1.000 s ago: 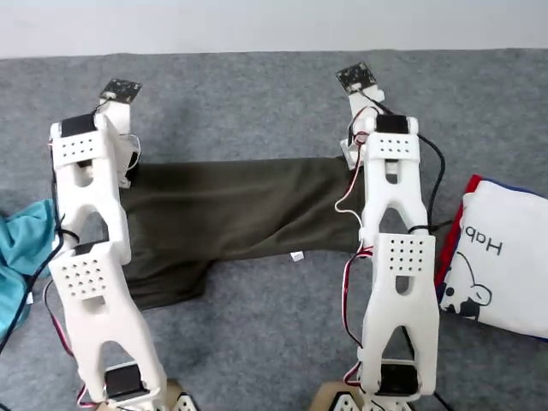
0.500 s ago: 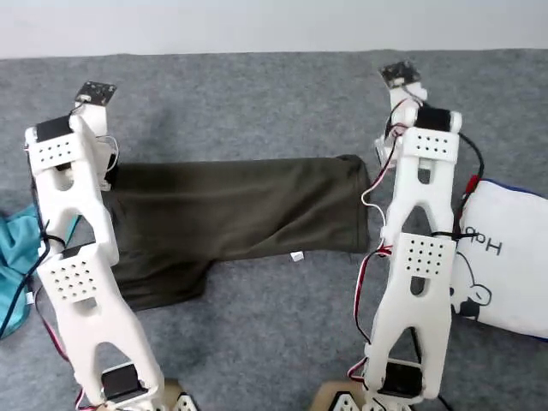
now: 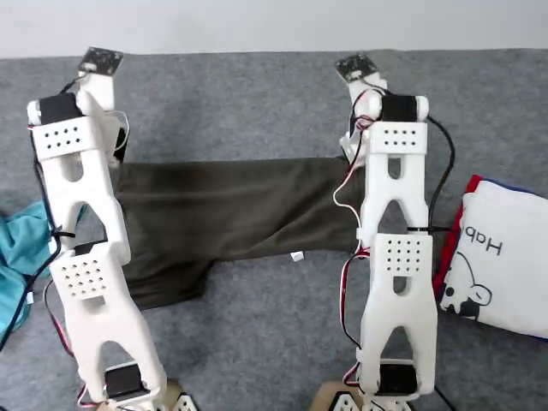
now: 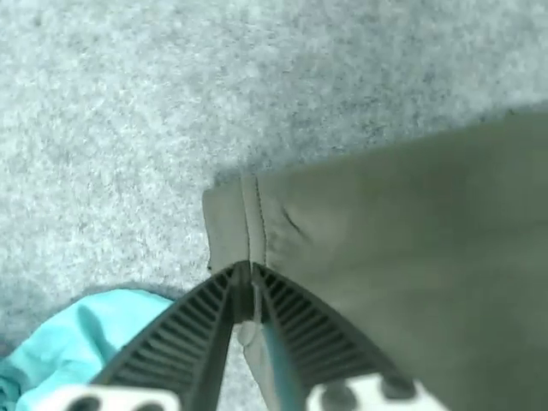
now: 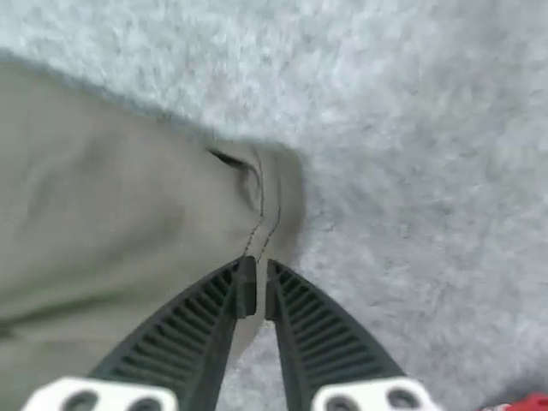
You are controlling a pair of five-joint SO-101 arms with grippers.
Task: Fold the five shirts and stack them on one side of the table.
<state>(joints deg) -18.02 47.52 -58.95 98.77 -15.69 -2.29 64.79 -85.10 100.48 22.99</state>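
A dark olive shirt (image 3: 231, 210) lies spread flat across the grey table, between my two arms. My left gripper (image 4: 248, 278) is shut and empty above the hem at the shirt's far left corner (image 4: 240, 223). At the far right corner (image 5: 274, 184), my right gripper (image 5: 257, 274) is nearly shut and empty above the shirt's edge. In the high view the left gripper (image 3: 118, 158) and the right gripper (image 3: 349, 156) sit mostly under their own arms. A white tag (image 3: 297, 255) shows at the shirt's near edge.
A crumpled teal shirt (image 3: 21, 248) lies at the table's left edge, close to the left arm, and the teal shirt (image 4: 77, 342) also appears beside the left gripper. A folded white printed shirt (image 3: 501, 257) tops a stack at the right edge.
Half a second ago both arms were lower, and the right one was farther out. Now both are higher, the right one back inward, at the olive shirt's far corners.
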